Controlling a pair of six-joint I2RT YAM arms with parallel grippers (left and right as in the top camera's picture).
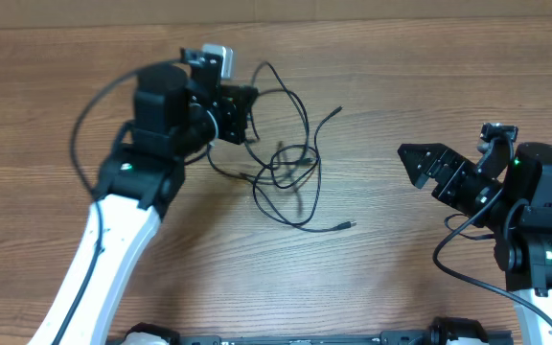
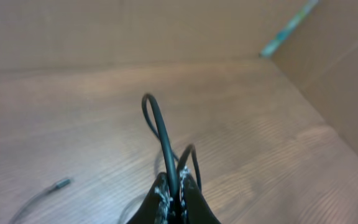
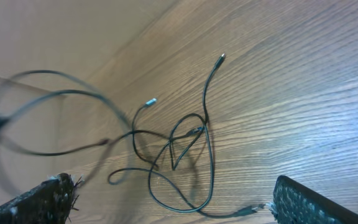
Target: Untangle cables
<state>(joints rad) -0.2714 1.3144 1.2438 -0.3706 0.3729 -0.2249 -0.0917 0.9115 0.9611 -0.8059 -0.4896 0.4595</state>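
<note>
The cables (image 1: 286,171) are thin black cords lying in a loose tangle on the wooden table, between the two arms. One plug end (image 1: 347,225) points right near the front, and another (image 1: 336,111) lies farther back. My left gripper (image 1: 249,113) is at the tangle's left edge, shut on one cord. In the left wrist view that cord (image 2: 160,134) rises in a loop from between the closed fingers (image 2: 161,202). My right gripper (image 1: 408,159) stands open to the right of the tangle, apart from it. In the right wrist view the cables (image 3: 185,140) lie beyond its wide-spread fingers (image 3: 300,200).
A cardboard wall (image 2: 340,81) with a strip of teal tape (image 2: 288,28) borders the table at the back and side. Thicker black arm wires arc off the left arm (image 1: 82,125) and the right arm (image 1: 448,251).
</note>
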